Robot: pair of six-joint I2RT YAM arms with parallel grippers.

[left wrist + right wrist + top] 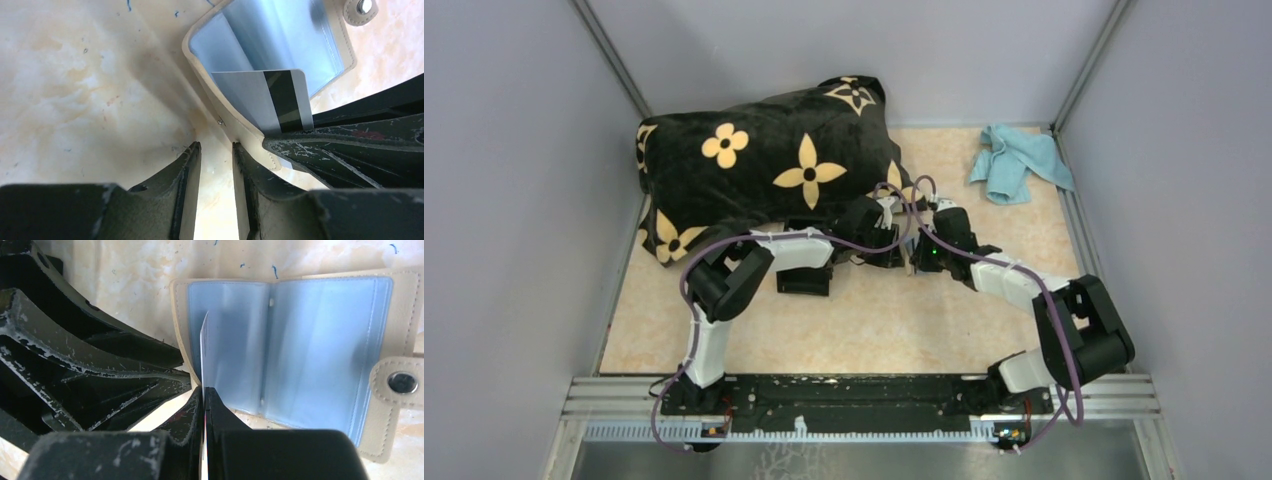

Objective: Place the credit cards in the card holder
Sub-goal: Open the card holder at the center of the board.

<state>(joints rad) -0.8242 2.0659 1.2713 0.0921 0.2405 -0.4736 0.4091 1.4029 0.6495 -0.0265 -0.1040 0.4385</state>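
The pale marbled worktop (874,330) fills the space between grey walls. A big black pillow with yellow flowers (764,160) lies at its far left. The left arm (724,280) and the right arm (1074,320) reach in from the near edge and meet at the middle of the worktop, just in front of the pillow's near edge. A light blue cloth (1019,160) lies crumpled in the far right corner, well apart from the arms. The card holder (320,340) lies where the arms meet. It is a beige case lying open like a book, with pale blue clear pockets facing up. From above only a sliver of it can be made out between the arms. The left fingers (187,170) are a little apart with bare worktop showing between them and nothing held. They sit just beside the left edge of the holder. The right fingers (220,410) are clamped together on a grey card with a dark stripe (265,100). The card stands on edge over the left half of the holder. A beige snap tab (402,382) sticks out from the holder's right side.
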